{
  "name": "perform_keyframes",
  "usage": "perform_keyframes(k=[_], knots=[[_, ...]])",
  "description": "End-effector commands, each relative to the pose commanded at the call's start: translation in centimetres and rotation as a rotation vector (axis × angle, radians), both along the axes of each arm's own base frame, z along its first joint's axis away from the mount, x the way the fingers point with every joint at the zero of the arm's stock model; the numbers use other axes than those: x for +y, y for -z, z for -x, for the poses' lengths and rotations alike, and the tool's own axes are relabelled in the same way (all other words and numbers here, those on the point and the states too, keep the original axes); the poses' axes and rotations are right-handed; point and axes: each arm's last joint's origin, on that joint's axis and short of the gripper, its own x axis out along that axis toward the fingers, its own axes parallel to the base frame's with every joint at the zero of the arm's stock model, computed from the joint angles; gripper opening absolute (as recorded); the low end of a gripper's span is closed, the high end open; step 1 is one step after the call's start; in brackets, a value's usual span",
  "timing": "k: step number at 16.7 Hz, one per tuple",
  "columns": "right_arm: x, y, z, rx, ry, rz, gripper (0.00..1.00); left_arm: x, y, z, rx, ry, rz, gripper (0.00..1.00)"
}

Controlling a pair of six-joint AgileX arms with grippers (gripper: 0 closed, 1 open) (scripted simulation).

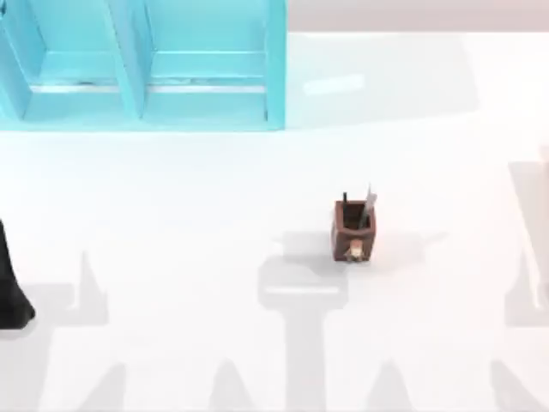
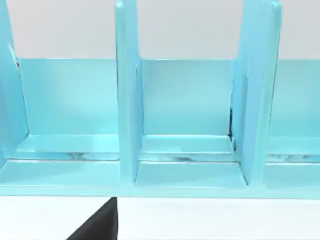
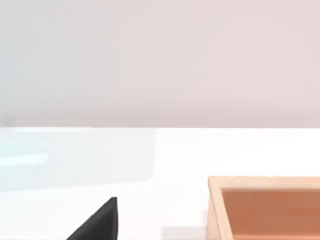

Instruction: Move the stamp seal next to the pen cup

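the small brown square wooden pen cup (image 1: 353, 232) stands upright on the white worktop (image 1: 189, 215), a little to the right of the middle and well away from every edge. its long side runs up and down, and its open top faces up. a dark pen (image 1: 345, 202) and a grey pen (image 1: 369, 204) stick out of the top and point toward the far edge of the worktop. the grey pen leans a little to the right. a pale mark (image 1: 355, 251) sits on the side of the cup that faces the near edge.

a big light blue shelf with open boxes (image 1: 146, 64) stands at the far left corner of the worktop. in the left wrist view the same blue shelf (image 2: 190, 125) shows two upright walls that split it into parts.

the left arm (image 1: 13, 287) is a black shape at the left edge of the worktop, well apart from the cup. a black tip of the left gripper (image 2: 97, 222) sits low in the left wrist view, in front of the shelf. i cannot tell how wide it is open or if it has hold of anything.

a black tip of the right gripper (image 3: 97, 222) sits above the worktop in the right wrist view. i cannot tell how wide it is open either. near it is a shallow orange-brown wooden tray (image 3: 215, 210) with a pale rim.
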Motion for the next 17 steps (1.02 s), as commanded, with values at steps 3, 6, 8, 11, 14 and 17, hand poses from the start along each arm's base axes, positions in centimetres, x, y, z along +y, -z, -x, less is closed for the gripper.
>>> perform_keyframes(k=[3, 6, 8, 11, 14, 17], knots=[[0.0, 0.0, 0.0, 0.0, 0.0, 0.0, 1.0, 0.0, -0.2, 0.0, 0.01, -0.002, -0.002, 1.0], [0.0, 0.0, 0.0, 0.0, 0.0, 0.0, 1.0, 0.2, -1.8, -0.1, 0.099, -0.016, -0.02, 1.0], [0.0, 0.0, 0.0, 0.0, 0.0, 0.0, 1.0, 0.4, -3.6, -0.5, 0.207, -0.027, -0.037, 1.0], [0.0, 0.0, 0.0, 0.0, 0.0, 0.0, 1.0, 0.9, -6.3, -2.2, 0.457, -0.045, -0.06, 1.0], [0.0, 0.0, 0.0, 0.0, 0.0, 0.0, 1.0, 1.8, -8.0, -5.5, 0.777, -0.052, -0.071, 1.0], [0.0, 0.0, 0.0, 0.0, 0.0, 0.0, 1.0, 3.0, -9.0, -9.2, 1.062, -0.045, -0.067, 1.0]])
